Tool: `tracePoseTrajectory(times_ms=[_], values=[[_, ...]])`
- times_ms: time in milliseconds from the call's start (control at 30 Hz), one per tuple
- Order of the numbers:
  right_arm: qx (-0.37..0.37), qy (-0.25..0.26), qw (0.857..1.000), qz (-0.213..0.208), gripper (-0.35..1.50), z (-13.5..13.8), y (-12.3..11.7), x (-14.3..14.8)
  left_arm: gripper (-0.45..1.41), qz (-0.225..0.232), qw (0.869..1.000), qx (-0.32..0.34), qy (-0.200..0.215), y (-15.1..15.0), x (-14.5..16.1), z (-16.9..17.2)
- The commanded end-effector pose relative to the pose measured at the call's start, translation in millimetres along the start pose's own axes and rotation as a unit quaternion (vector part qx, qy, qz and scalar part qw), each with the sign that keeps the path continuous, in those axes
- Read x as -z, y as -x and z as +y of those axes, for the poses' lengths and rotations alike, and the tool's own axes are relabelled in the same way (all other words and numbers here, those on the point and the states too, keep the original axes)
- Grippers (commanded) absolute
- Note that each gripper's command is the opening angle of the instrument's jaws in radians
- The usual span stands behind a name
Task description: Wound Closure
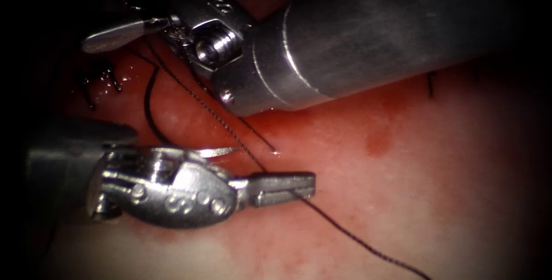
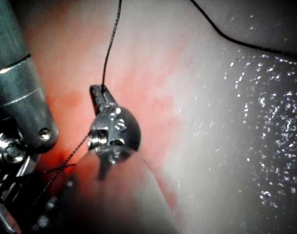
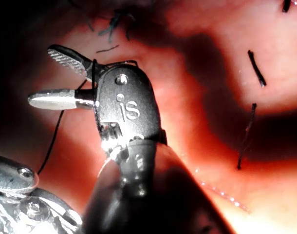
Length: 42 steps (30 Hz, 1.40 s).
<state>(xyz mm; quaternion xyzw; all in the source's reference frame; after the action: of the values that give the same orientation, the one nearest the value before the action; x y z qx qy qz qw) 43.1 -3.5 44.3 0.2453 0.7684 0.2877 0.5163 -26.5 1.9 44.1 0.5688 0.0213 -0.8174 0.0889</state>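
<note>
Left tool (image 1: 287,187) grips the thread (image 1: 356,237); right tool (image 1: 115,35) gapes empty; needle (image 1: 215,152) apparently on tissue (image 1: 431,171).

The left tool (image 1: 284,188) sits low on the tissue (image 1: 437,188), clamped on the thread (image 1: 356,240), which runs off lower right. The right tool (image 1: 115,34) is above it (jaws apart), with the needle (image 1: 215,152) between them.
</note>
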Motion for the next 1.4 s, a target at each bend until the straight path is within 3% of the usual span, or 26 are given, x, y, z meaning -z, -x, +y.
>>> tracePoseTrajectory(times_ms=[33,233,400,433,500,600,633,733,900,1200,1400], values=[[0.007,0.012,1.000,-0.001,1.26,-0.3,0.6,-0.1,-0.45,0.002,1.000,0.000,0.003,-0.3,-0.8,1.1],[0.039,0.051,0.998,-0.019,1.26,-0.3,0.2,1.9,-0.45,0.006,1.000,-0.002,0.013,-2.0,-0.5,2.6],[0.093,0.099,0.986,-0.097,1.26,-0.6,0.7,3.9,-0.45,0.004,1.000,-0.023,0.015,-3.8,0.1,3.3],[0.093,0.099,0.986,-0.097,1.26,-0.6,0.7,3.9,-0.45,0.004,1.000,-0.023,0.015,-3.8,0.1,3.3],[0.132,0.130,0.968,-0.172,1.21,-0.5,1.6,4.9,-0.45,0.006,0.999,-0.045,0.016,-4.9,0.4,3.4],[0.141,0.148,0.957,-0.208,1.20,-0.5,2.5,5.4,-0.45,0.007,0.998,-0.055,0.017,-5.7,0.5,3.4],[0.154,0.164,0.944,-0.242,1.20,-0.3,3.4,5.8,-0.45,0.008,0.998,-0.062,0.017,-6.5,0.7,3.6],[0.165,0.166,0.928,-0.289,1.20,-0.1,5.0,6.4,-0.45,0.026,0.996,-0.080,0.028,-8.1,1.1,3.6],[0.164,0.115,0.934,-0.297,1.21,-1.5,6.9,8.2,-0.45,0.023,0.994,-0.105,0.024,-9.5,4.1,1.6],[0.121,0.066,0.946,-0.293,1.20,-4.7,7.4,12.9,-0.45,0.023,0.981,-0.181,-0.062,-9.8,12.2,-5.7],[0.092,0.015,0.952,-0.290,1.18,-6.2,8.0,13.7,-0.45,0.102,0.978,-0.177,-0.044,-9.3,12.8,-11.3]])
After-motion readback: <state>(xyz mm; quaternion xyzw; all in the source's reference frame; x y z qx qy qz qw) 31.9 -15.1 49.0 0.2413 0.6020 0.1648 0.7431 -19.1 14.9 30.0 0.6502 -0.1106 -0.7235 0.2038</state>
